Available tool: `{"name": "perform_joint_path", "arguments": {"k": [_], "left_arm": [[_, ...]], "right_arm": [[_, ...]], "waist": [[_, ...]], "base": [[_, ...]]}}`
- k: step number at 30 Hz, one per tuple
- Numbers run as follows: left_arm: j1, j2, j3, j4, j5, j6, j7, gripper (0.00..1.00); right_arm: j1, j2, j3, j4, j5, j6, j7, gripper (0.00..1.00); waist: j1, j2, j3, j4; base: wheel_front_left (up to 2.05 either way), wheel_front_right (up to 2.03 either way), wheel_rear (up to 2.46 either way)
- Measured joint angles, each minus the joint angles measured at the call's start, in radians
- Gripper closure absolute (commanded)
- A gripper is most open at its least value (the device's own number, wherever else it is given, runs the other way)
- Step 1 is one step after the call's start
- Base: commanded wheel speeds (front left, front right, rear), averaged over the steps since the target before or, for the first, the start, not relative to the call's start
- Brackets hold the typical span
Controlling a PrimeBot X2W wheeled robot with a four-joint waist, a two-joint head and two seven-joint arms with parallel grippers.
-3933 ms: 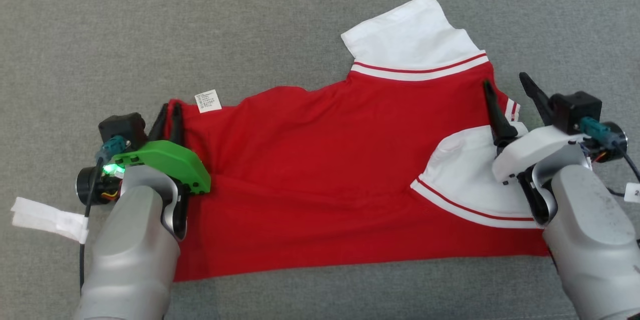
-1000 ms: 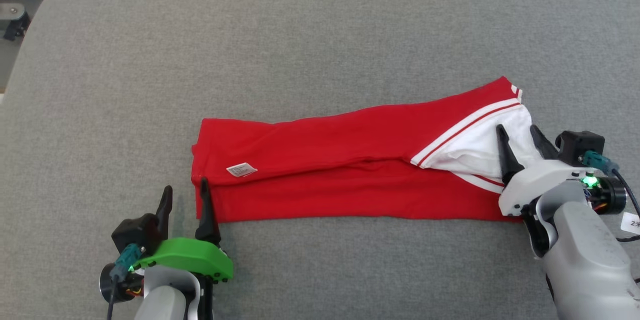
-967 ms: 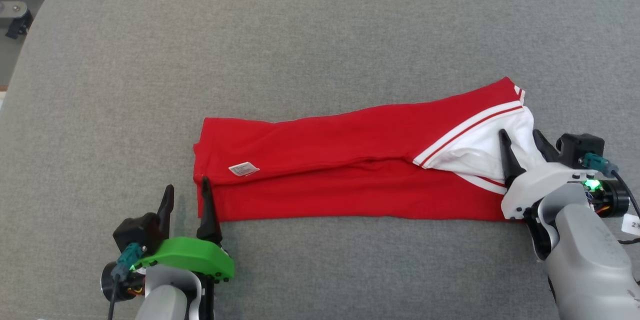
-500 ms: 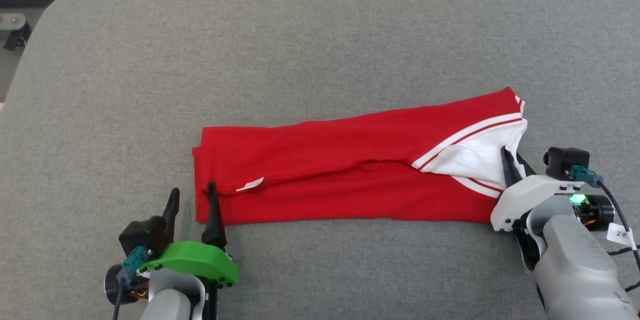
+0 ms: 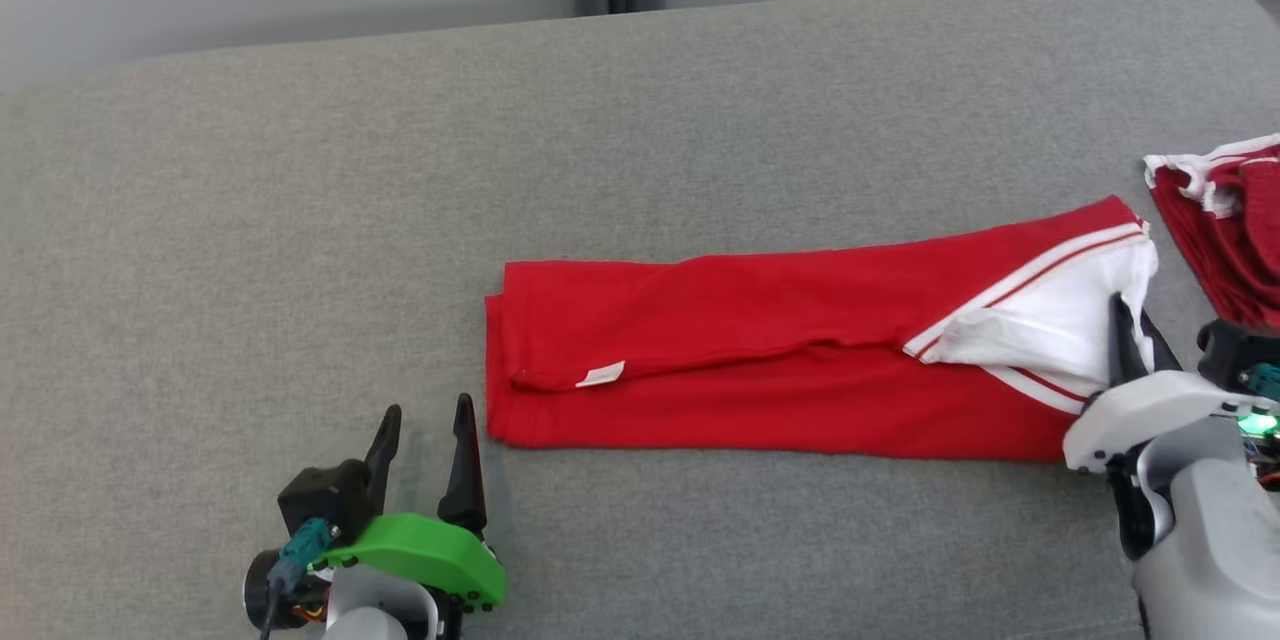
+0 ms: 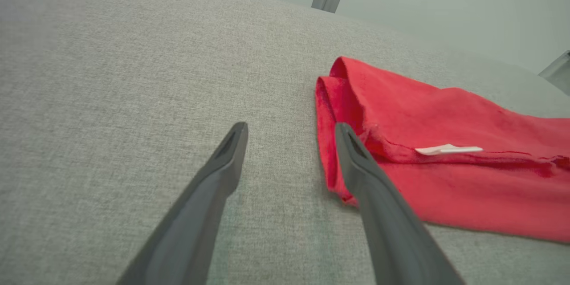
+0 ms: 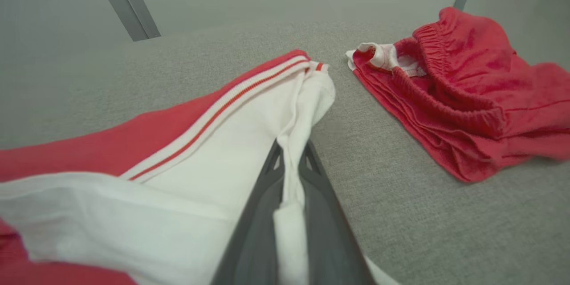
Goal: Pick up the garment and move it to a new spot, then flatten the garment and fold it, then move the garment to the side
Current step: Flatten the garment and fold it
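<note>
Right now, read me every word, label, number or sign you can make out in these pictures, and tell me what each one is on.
No text here can be read.
White label on the folded red garment: it lies nearly edge-on, and any print on it is too small to read.
Other red garment at the right: no lettering visible on it.

I can read no text anywhere. The small white label (image 5: 600,375) on my red garment (image 5: 760,360) shows no print that I can make out.
</note>
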Motion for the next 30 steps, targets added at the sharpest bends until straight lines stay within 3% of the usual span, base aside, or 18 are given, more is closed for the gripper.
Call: {"name": "perform_joint_path", "arguments": {"k": [5, 13, 19, 26, 27, 28, 29, 30], "left_arm": [[-0.006, 0.000, -0.015, -0.001, -0.003, 0.006, 0.000, 0.00], [-0.009, -0.001, -0.026, 0.004, 0.009, 0.007, 0.000, 0.00], [-0.011, 0.000, -0.053, 0.003, -0.015, 0.010, 0.000, 0.00], [-0.013, 0.001, -0.077, 0.012, -0.033, 0.016, 0.000, 0.00], [-0.013, 0.001, -0.077, 0.014, -0.033, 0.016, 0.000, 0.00], [-0.013, 0.001, -0.077, 0.015, -0.034, 0.016, 0.000, 0.00], [-0.013, 0.001, -0.077, 0.017, -0.035, 0.016, 0.000, 0.00], [-0.013, 0.001, -0.078, 0.018, -0.036, 0.017, 0.000, 0.00]], "right_arm": [[-0.001, 0.054, 0.151, -0.134, 0.090, 0.000, 0.000, 1.00], [-0.010, 0.072, 0.531, -0.272, 0.363, 0.000, 0.000, 1.00], [-0.068, 0.072, 0.709, -0.261, 0.466, -0.001, 0.000, 1.00], [-0.140, 0.072, 0.835, -0.194, 0.547, -0.001, 0.000, 1.00], [-0.147, 0.073, 0.844, -0.187, 0.555, -0.001, 0.000, 0.86], [-0.157, 0.073, 0.851, -0.177, 0.564, -0.001, 0.000, 0.51], [-0.166, 0.073, 0.854, -0.173, 0.573, -0.001, 0.000, 0.00], [-0.175, 0.073, 0.851, -0.174, 0.579, -0.001, 0.000, 0.00]], "waist": [[0.0000, 0.0000, -0.009, -0.018], [0.0000, 0.0000, -0.005, 0.041], [0.0000, 0.0000, 0.004, 0.115], [0.0000, 0.0000, 0.017, 0.216], [0.0000, 0.0000, 0.019, 0.226], [0.0000, 0.0000, 0.021, 0.239], [0.0000, 0.0000, 0.022, 0.250], [0.0000, 0.0000, 0.023, 0.259]], "base": [[0.00, 0.00, 0.00], [0.00, 0.00, 0.00], [0.00, 0.00, 0.00], [0.00, 0.00, 0.00], [0.00, 0.00, 0.00], [0.00, 0.00, 0.00], [0.00, 0.00, 0.00], [0.00, 0.00, 0.00]]}}
